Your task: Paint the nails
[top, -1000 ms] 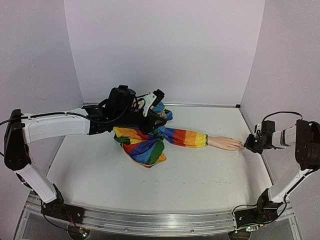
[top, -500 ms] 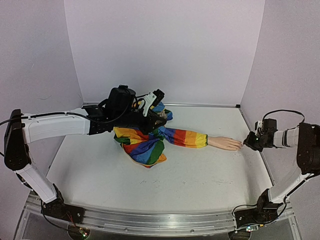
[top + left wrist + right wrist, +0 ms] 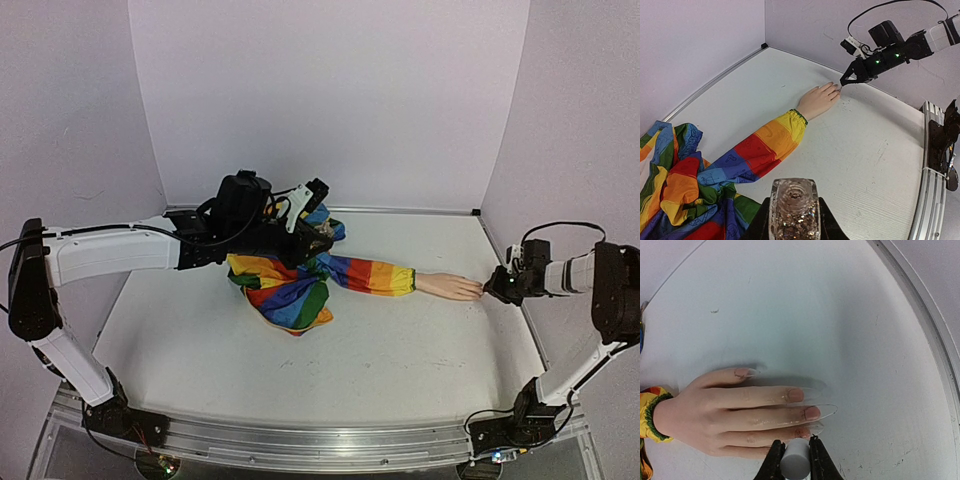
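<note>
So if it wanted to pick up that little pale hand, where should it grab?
Probably the wrist, just beside the striped cuff, coming from above: the hand lies flat, palm down, and its long nails look fragile.

**Setting:** robotics laboratory, bench-top test cell.

**Evidence:**
- Plain lilac panels (image 3: 330, 100) enclose three sides, beyond and outboard of the left fingers (image 3: 762, 230) and right fingers (image 3: 771, 462).
- A scuffed white counter (image 3: 350, 350) lies beneath both.
- An aluminium rail (image 3: 300, 447) runs along the near edge, well behind the fingers, with two arm bases (image 3: 112, 415) bolted to it.
- An exposed black cable (image 3: 560, 227) loops above the right fingers.
- Green indicator lights (image 3: 876, 61) sit just behind them.
- A mannequin hand (image 3: 452, 287), a prop, lies just beside the right fingers.
</note>
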